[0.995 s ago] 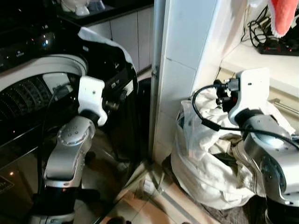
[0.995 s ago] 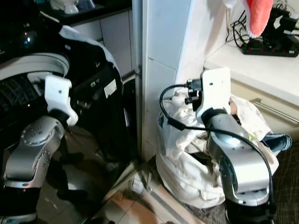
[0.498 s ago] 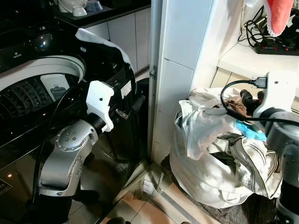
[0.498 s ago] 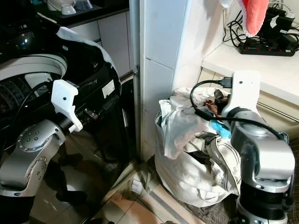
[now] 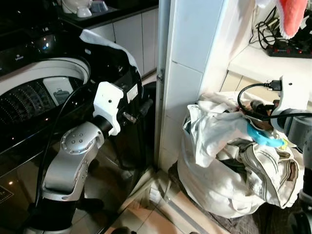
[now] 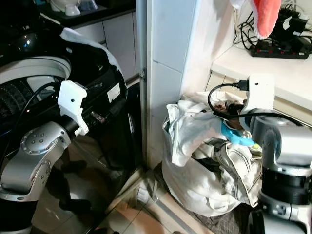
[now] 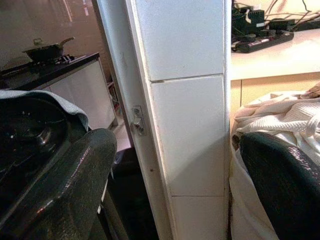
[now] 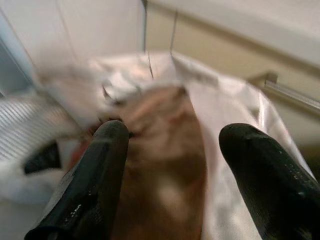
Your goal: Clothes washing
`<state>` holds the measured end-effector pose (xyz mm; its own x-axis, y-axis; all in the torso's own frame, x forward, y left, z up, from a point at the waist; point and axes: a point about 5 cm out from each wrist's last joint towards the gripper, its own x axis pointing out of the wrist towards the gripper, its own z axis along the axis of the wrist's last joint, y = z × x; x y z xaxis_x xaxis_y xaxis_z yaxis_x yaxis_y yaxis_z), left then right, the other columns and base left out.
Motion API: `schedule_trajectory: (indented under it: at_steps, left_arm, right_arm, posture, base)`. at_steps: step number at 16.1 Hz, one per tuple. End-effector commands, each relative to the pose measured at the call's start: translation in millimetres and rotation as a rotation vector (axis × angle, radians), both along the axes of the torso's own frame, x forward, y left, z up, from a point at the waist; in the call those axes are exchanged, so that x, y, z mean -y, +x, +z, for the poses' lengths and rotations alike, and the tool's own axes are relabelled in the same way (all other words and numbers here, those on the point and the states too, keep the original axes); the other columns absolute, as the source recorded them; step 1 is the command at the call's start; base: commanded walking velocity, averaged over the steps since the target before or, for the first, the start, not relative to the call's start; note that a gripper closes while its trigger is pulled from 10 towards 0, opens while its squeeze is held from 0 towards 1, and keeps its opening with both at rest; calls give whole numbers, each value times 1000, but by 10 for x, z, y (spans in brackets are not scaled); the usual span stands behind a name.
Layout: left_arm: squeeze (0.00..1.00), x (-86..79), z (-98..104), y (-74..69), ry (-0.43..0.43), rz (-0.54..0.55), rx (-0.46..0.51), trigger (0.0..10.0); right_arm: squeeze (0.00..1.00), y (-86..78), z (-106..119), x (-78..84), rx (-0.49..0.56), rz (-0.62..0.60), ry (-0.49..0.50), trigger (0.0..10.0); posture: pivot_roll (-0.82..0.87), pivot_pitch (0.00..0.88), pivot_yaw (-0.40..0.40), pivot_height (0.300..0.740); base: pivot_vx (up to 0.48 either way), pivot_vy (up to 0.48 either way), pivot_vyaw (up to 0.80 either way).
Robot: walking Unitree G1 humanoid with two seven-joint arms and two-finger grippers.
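Top-loading washing machine (image 5: pixel 44 92) on the left, drum open, dark and glossy. White tiled pillar (image 5: pixel 187 73) straight ahead of the left gripper (image 7: pixel 175 165), fingers spread wide apart around nothing, washer edge off one finger, laundry off the other. White laundry bag (image 5: pixel 214 180) heaped with clothes on the floor past the pillar. Right gripper (image 8: pixel 172 170) poised over that heap, fingers parted and empty, a brownish garment (image 8: pixel 165 150) between and just beyond the tips, blurred, possibly a towel. Bright blue piece (image 5: pixel 261 136) tucked beside it.

Risk from here: snagging several tangled garments at once, or catching the bag itself and dragging it over. Sticker on the washer's front (image 5: pixel 131 92), too small to read; no legible brand.
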<state>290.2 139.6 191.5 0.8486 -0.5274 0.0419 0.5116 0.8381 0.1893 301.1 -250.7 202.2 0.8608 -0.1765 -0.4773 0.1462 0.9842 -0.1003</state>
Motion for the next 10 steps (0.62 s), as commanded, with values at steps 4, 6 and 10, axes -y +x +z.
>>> schedule_trajectory:
  at_steps: [4, 6, 10]
  left_arm:
    - [0, 3, 41, -2, 37, -17, 5, 10000]
    - [0, 7, 39, -8, 43, -28, 0, 10000]
    - [0, 33, 41, -14, 36, -63, -8, 10000]
  right_arm:
    - [0, -27, -175, -20, -162, -3, 85, 10000]
    - [0, -36, -188, -2, -178, -25, 126, 10000]
    - [0, -59, -171, 1, -173, -37, 156, 0]
  posture:
    - [3, 0, -20, 740]
    - [0, 0, -16, 740]
    - [-6, 0, -5, 740]
  base:
    - [0, 0, 0]
    - [0, 0, 0]
    - [0, 0, 0]
